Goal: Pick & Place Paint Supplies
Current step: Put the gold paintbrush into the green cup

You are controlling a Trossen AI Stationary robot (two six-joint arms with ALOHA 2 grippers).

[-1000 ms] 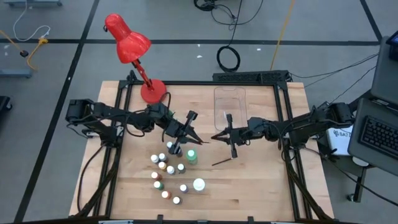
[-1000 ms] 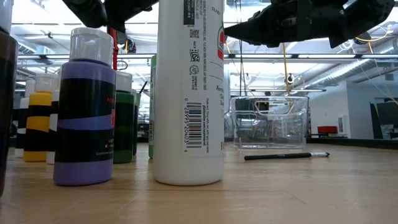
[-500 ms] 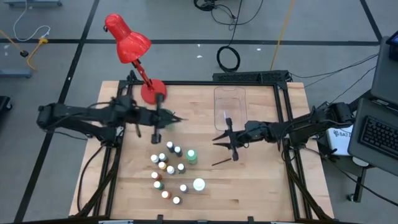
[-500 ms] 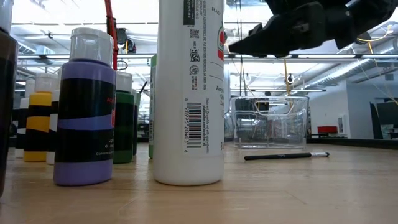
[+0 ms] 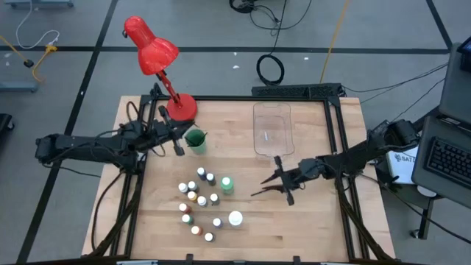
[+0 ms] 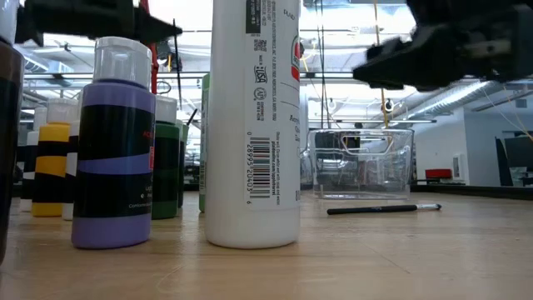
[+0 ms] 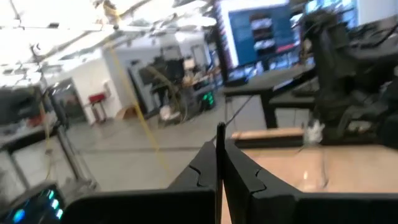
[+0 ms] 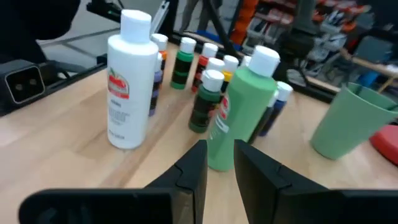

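Note:
My left gripper (image 5: 176, 135) (image 7: 219, 158) hangs level beside the green cup (image 5: 196, 140), shut on a thin dark paintbrush (image 5: 177, 149). My right gripper (image 5: 268, 182) (image 8: 220, 162) hovers open and holds nothing. It is above one end of another paintbrush (image 5: 261, 192) (image 6: 383, 209), which lies flat on the table. Beyond its fingers stand the green bottle (image 8: 245, 112) (image 5: 227, 185), the white bottle (image 8: 129, 93) (image 5: 235, 218) and several small white-capped paint bottles (image 5: 197, 193). My left gripper pinches the paintbrush between its two shut fingers. A short dark end of the brush (image 7: 219, 132) sticks out past the fingertips. The fingers point about level, toward the table's right side. The brush is lifted clear of the table.
A clear plastic bin (image 5: 271, 129) (image 6: 360, 162) stands at the far middle of the table. A red desk lamp (image 5: 158, 55) has its base at the far left corner. Bare wood lies to the right of the bottles and along the near edge.
My left gripper has drawn back from above the bottles toward the table's left and far side. It has tipped up from slanting down to about level, keeping the paintbrush. The green cup now shows. My right gripper has moved toward the near edge and sunk lower.

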